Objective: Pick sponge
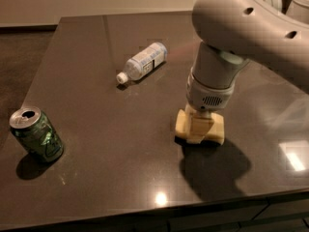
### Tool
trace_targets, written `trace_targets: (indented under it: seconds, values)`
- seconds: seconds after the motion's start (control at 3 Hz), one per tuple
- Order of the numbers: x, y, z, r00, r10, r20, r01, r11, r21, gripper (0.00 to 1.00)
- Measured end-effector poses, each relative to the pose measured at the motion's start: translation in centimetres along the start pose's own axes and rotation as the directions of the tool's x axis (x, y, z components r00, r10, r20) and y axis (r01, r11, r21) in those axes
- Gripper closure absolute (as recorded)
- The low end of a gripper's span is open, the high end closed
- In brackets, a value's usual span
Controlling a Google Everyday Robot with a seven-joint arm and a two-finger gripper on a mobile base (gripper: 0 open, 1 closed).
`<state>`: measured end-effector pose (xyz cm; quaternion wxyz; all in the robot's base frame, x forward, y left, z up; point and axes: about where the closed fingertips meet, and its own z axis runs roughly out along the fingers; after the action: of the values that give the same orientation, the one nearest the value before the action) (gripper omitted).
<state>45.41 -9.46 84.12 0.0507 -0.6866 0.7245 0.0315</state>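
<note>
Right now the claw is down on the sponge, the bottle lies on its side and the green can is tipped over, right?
No, the green can stands upright, as the camera view shows. The claw is down on the sponge and the bottle lies on its side.

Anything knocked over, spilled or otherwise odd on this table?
Only the bottle lies on its side, capped, with no spill visible. The can stands upright. The gripper is low over the sponge, right of centre.
</note>
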Motion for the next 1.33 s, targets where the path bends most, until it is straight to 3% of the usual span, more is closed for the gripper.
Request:
trace_targets:
  seconds: [0.33, 0.67, 1.0, 1.33]
  values:
    - [0.3, -0.7, -2.3, 1.0, 0.016, 0.0, -0.016, 0.9998, -0.006, 0.88]
    - [0.3, -1.1, -5.9, 0.999, 0.016, 0.045, -0.015, 0.9999, -0.005, 1.0]
    - [0.3, -1.9, -9.8, 0.991, 0.02, 0.13, -0.021, 0.9998, 0.003, 1.0]
    - [-0.3, -2.6, -13.7, 0.975, 0.007, 0.224, -0.014, 0.9995, 0.029, 1.0]
